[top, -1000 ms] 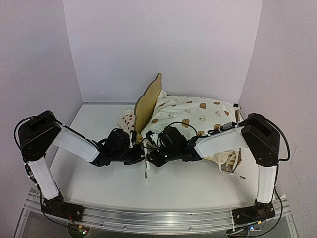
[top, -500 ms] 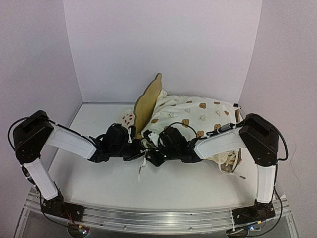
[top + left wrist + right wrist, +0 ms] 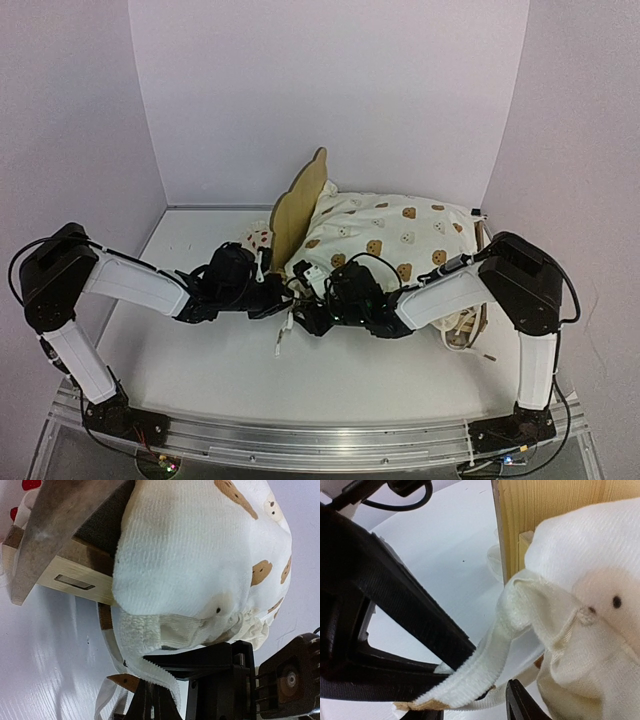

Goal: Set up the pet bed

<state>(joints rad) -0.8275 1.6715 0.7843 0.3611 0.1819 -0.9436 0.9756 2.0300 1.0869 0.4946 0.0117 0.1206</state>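
The pet bed (image 3: 300,200) stands at the back with its plywood bear-ear headboard upright; its side rail (image 3: 75,582) shows in the left wrist view. A cream bear-print cushion (image 3: 390,232) lies on it, and its corner (image 3: 200,545) bulges over the rail. My left gripper (image 3: 150,707) is shut on a cream tie (image 3: 160,675) that comes off that corner. My right gripper (image 3: 470,712) is right beside it with its jaws apart, and the same tie (image 3: 485,665) passes across the gap. In the top view both grippers meet at the bed's near-left corner (image 3: 298,308).
A small strawberry-print pillow (image 3: 258,240) lies behind the headboard, to its left. A loose end of tie (image 3: 283,338) hangs onto the white table (image 3: 200,370). More ties dangle off the bed's right end (image 3: 462,330). Walls close in the sides and back.
My right gripper's jaws have spread apart. Both grippers have edged slightly towards the bed's corner, and the hanging tie end has swung left.
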